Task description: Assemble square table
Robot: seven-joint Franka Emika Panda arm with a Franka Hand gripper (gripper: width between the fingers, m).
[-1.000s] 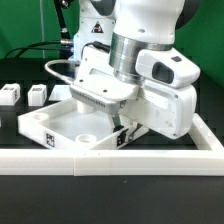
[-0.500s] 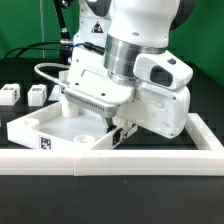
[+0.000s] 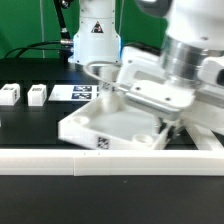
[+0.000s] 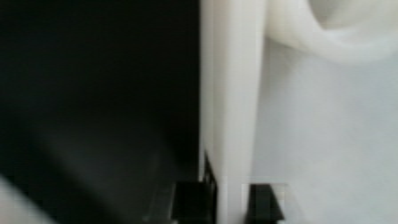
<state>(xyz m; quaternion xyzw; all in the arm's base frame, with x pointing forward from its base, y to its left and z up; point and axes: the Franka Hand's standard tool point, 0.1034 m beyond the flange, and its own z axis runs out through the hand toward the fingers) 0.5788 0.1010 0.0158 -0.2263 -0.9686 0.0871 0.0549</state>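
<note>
The square table top (image 3: 112, 128) lies underside up, a white slab with a raised rim, round corner sockets and a small tag on its near wall. My gripper (image 3: 163, 122) is shut on its rim at the exterior view's right side. In the wrist view the rim wall (image 4: 231, 100) runs between my two dark fingers (image 4: 267, 202), my gripper (image 4: 237, 198) pinching it, and a round socket (image 4: 329, 40) shows beside it. Two small white leg blocks (image 3: 10, 94) (image 3: 37, 94) stand at the exterior view's left, apart from the top.
A long white L-shaped rail (image 3: 90, 161) runs along the front and turns back at the exterior view's right. The marker board (image 3: 78, 93) lies flat behind the top. The arm's white base (image 3: 95, 35) stands at the back, with a cable beside it.
The arm has swung toward the exterior view's right, dragging the table top with it along the front rail. The leg blocks have stayed put.
</note>
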